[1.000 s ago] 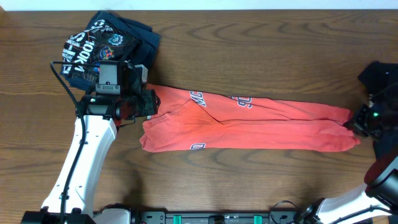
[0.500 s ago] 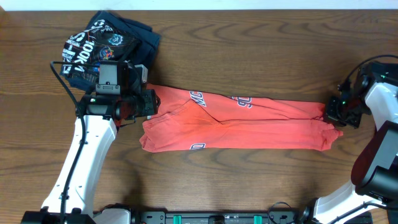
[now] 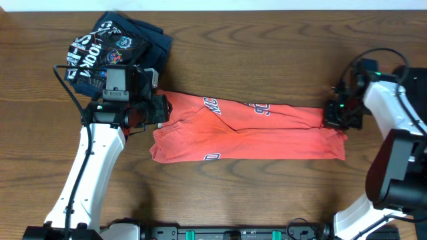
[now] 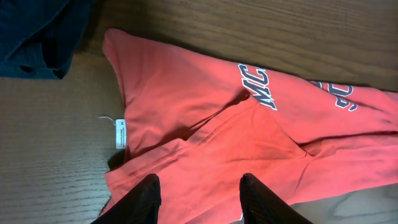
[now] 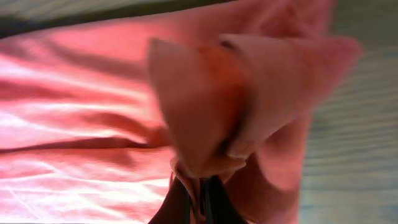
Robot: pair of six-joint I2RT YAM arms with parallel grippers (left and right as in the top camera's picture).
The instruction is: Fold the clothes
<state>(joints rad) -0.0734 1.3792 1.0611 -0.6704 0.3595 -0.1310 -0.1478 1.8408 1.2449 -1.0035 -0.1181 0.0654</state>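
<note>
The clothes in view are a coral-red T-shirt [image 3: 253, 133] lying as a long strip across the table, a navy printed garment [image 3: 110, 47] bunched at the back left, and a dark garment at the right edge. My left gripper [image 3: 162, 110] stands open over the shirt's left end. In the left wrist view its fingertips [image 4: 150, 190] are apart with flat red fabric [image 4: 249, 124] beneath them, beside a white label [image 4: 120, 132]. My right gripper [image 3: 335, 115] is shut on the shirt's right end. In the right wrist view, bunched red cloth [image 5: 211, 106] rises from the closed gripper [image 5: 202, 193].
The wooden table [image 3: 267, 60] shows bare behind and in front of the shirt. The navy garment's edge [image 4: 37, 31] lies just beyond the shirt's left end. The right arm's body curves along the table's right edge.
My right gripper has moved left with the shirt's right end in it, so the strip now ends farther left. The left arm has not moved.
</note>
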